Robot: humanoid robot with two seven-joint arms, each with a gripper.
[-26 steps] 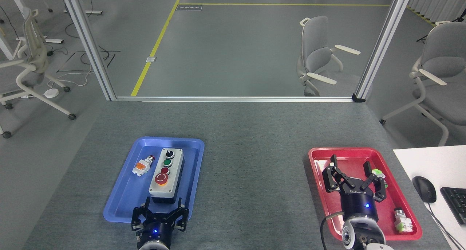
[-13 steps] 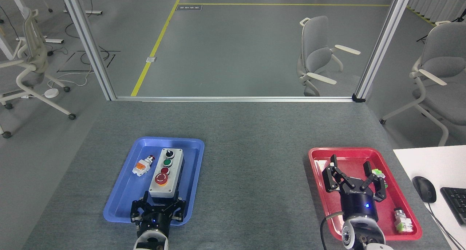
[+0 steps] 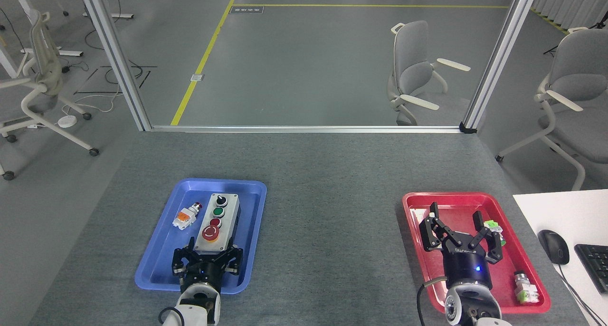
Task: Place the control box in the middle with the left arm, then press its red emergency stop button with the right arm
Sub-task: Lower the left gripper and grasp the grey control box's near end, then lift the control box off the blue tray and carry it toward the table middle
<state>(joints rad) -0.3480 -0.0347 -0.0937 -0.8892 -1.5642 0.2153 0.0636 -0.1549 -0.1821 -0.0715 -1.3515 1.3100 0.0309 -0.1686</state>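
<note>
The control box (image 3: 218, 220), light grey on top with a black base, lies lengthwise in the blue tray (image 3: 154, 257). Its row runs from a black knob at the far end to the big red emergency stop button (image 3: 210, 232) at the near end. My left gripper (image 3: 207, 255) is open at the box's near end, with a finger on each side of it. My right gripper (image 3: 457, 224) hangs open above the red tray (image 3: 413, 221), holding nothing. The middle (image 3: 332, 231) is bare grey felt between the two trays.
A small loose orange switch (image 3: 186, 215) lies in the blue tray, left of the box. The red tray holds a green-and-white switch (image 3: 525, 288) and a green part (image 3: 496, 228). At the right, a white desk (image 3: 570, 212) carries a mouse (image 3: 553, 246) and a keyboard (image 3: 593, 264).
My left gripper has moved forward over the blue tray's near rim, up to the near end of the control box. The right gripper has barely shifted.
</note>
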